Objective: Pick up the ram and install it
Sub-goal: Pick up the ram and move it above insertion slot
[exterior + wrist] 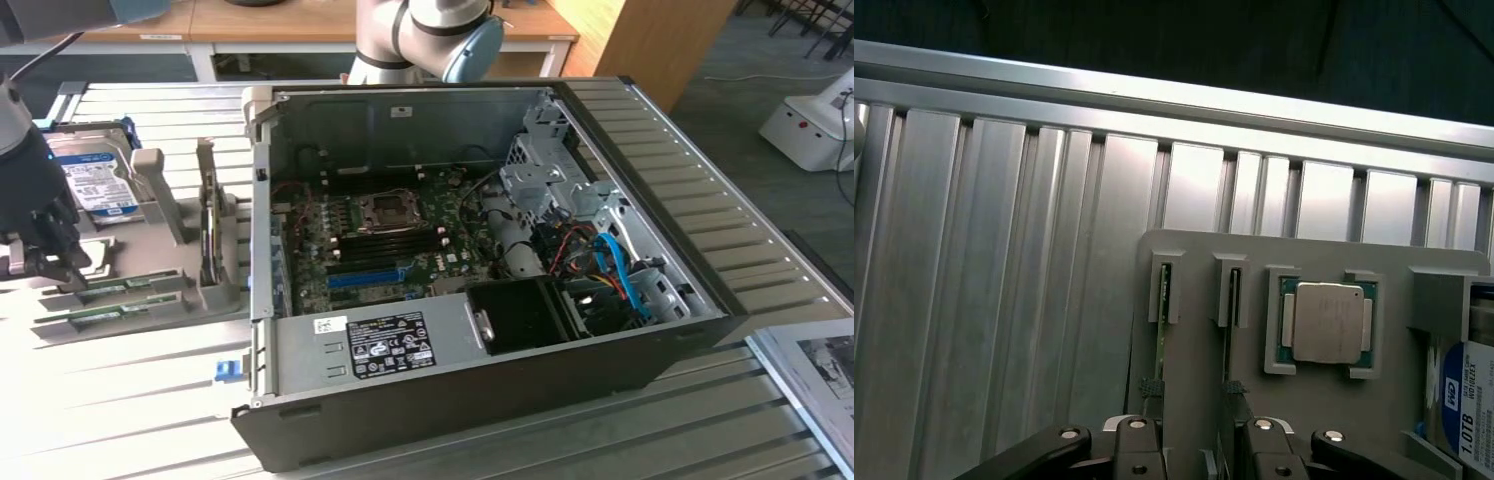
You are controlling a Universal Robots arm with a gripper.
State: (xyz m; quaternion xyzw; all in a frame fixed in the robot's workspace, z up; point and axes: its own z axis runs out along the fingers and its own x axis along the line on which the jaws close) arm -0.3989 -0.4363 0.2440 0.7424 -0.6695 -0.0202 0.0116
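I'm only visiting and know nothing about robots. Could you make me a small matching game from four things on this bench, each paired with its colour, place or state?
Things:
1. processor chip
2. hard drive
3. ram sticks
4. gripper

Descriptions:
A. open and empty, over the grey holder
B. blue and white label
C. silver top, lying flat
D. green, standing on edge in narrow slots

Pairs: 1-C; 2-B; 3-D; 4-A
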